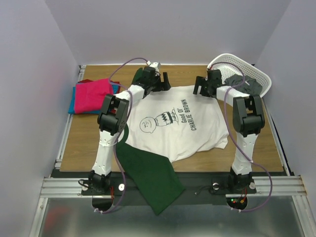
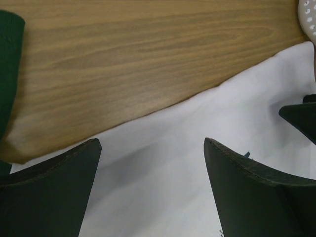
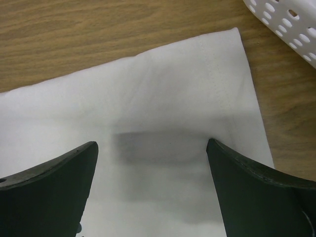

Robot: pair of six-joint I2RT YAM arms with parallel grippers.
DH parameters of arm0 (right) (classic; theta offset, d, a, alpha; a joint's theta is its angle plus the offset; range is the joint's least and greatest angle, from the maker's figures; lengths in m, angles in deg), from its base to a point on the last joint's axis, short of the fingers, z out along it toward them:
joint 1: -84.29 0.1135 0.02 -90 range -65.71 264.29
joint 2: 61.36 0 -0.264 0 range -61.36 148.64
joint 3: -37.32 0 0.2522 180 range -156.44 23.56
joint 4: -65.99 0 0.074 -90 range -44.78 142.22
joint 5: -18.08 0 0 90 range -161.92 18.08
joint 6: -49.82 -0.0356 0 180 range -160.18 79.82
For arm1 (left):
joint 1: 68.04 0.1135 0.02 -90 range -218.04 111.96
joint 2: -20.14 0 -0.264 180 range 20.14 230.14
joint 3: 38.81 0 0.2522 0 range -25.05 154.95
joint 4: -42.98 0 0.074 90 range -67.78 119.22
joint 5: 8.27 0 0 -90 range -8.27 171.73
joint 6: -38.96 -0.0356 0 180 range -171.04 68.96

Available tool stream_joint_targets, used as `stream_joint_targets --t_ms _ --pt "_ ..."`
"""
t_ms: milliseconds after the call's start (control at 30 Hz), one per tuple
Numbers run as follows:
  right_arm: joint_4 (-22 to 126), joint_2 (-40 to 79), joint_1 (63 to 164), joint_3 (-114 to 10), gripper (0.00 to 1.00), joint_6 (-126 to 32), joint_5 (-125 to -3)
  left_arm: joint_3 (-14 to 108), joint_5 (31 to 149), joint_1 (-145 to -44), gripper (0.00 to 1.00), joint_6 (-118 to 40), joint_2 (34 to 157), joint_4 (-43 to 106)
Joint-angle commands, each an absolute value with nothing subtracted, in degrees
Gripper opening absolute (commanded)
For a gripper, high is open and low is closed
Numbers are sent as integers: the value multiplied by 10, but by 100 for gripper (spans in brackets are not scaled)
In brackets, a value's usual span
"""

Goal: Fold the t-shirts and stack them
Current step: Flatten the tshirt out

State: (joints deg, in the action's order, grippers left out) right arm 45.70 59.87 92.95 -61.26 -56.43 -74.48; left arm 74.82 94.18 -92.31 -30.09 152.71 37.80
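Note:
The white Charlie Brown t-shirt (image 1: 175, 123) lies spread on the wooden table (image 1: 84, 143), print up. One dark green sleeve (image 1: 153, 180) hangs over the near edge, the other (image 1: 138, 76) lies at the far left. My left gripper (image 1: 160, 84) is open just above the shirt's far edge; white cloth (image 2: 163, 173) shows between its fingers. My right gripper (image 1: 202, 88) is open over the shirt's far right corner (image 3: 197, 89). A magenta shirt (image 1: 92, 94) lies folded on a blue one (image 1: 72, 105) at the far left, with a red edge (image 1: 85, 81) behind.
A white lattice basket (image 1: 249, 71) stands at the far right holding a dark grey garment (image 1: 244, 82); its rim shows in the right wrist view (image 3: 286, 24) and the left wrist view (image 2: 308, 19). Grey walls enclose the table. A metal rail (image 1: 168, 186) runs along the near edge.

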Motion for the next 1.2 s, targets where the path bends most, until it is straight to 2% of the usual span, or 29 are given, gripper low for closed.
stream_joint_targets --t_ms 0,133,200,333,367,467,533,600,767,967,1167 --pt "403 593 923 -620 98 -547 -696 812 943 -921 98 -335 1506 350" --pt "411 513 929 -589 97 -527 -682 800 918 -940 98 -355 1428 363" --pt "423 445 935 -550 97 -521 -683 739 879 -958 98 -357 1344 388" --pt "437 331 938 -475 97 -527 -671 538 766 -1008 98 -336 1168 437" --pt "438 307 939 -456 97 -529 -673 454 745 -1019 97 -331 1133 436" --pt "440 229 938 -395 98 -539 -677 313 657 -1071 97 -256 976 387" --pt "441 185 939 -360 98 -546 -682 233 624 -1121 96 -219 920 343" --pt "441 154 939 -335 98 -556 -683 204 581 -1164 95 -156 857 293" --pt "441 124 937 -303 99 -561 -701 174 572 -1305 95 -25 778 107" --pt "448 124 938 -283 99 -558 -709 194 597 -1433 93 146 751 -76" --pt "455 135 938 -279 99 -560 -702 213 627 -1603 92 344 756 -167"
